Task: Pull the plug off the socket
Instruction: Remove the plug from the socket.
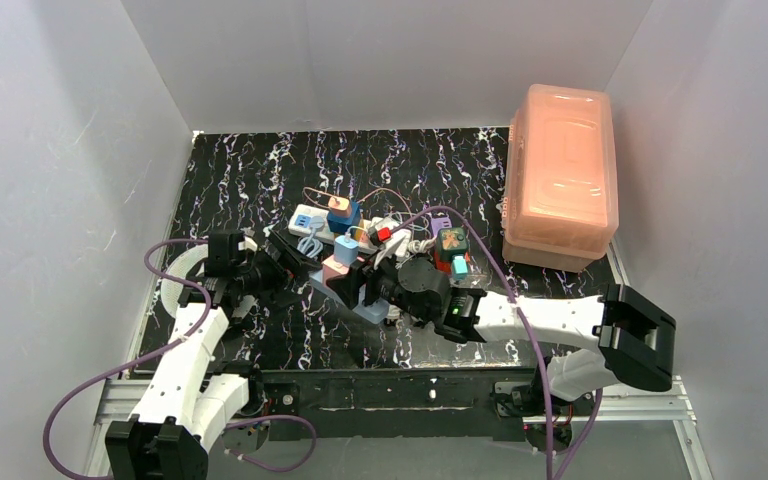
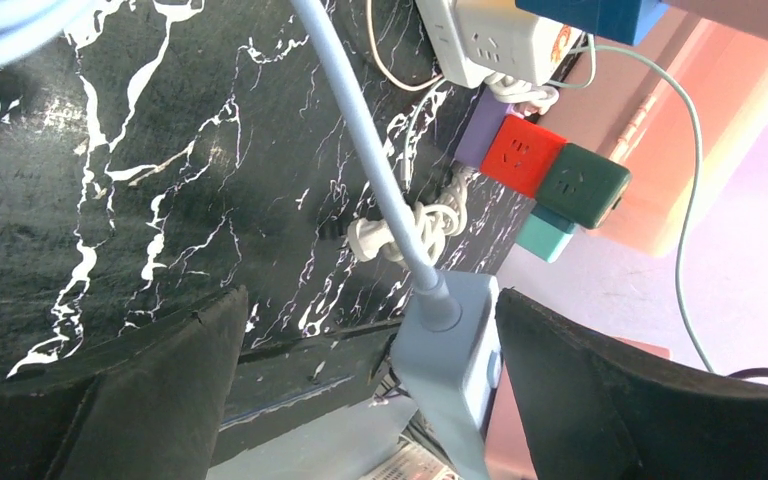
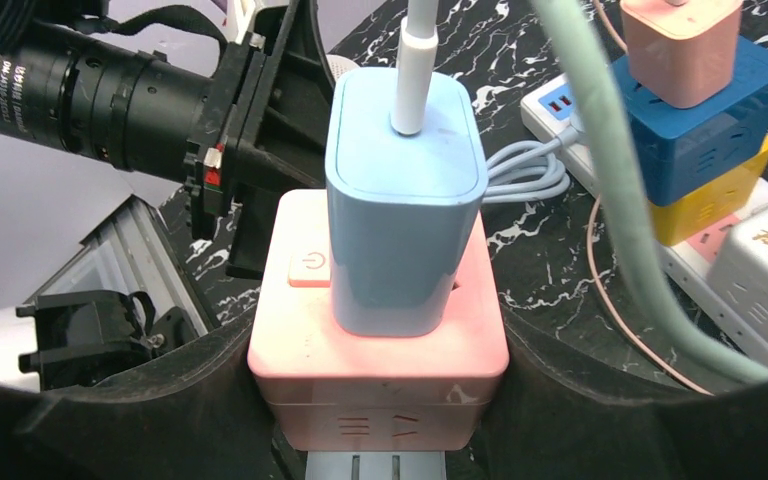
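Working over the black marbled table (image 1: 260,180), with the long white power strip (image 1: 303,217) lying beyond the right gripper (image 3: 380,350) and touching neither gripper. Clamping the pink cube socket (image 3: 380,395) in the right gripper, pressing on its lower sides and leaving the light-blue plug (image 3: 405,210) seated on top fully exposed. Judging this plug and cube to be the pair being separated now. Hovering the left gripper (image 2: 370,320) wide open, holding nothing, straddling the plug body without touching it on either side.

Doing this step well:
- Centring the left gripper on the plug before closing, and taking the flat sides of the body rather than the cable (image 3: 415,60) rising from its top.
- Pulling straight away from the right gripper, along the line of the cable, and avoiding sideways rocking that is probably binding the pins.
- Bearing down with the right gripper throughout, and so stopping the cube from lifting off the pale blue strip (image 3: 375,465) under it.
- Staying clear of the small power button (image 3: 308,268) beside the plug, toward the right gripper's left finger.
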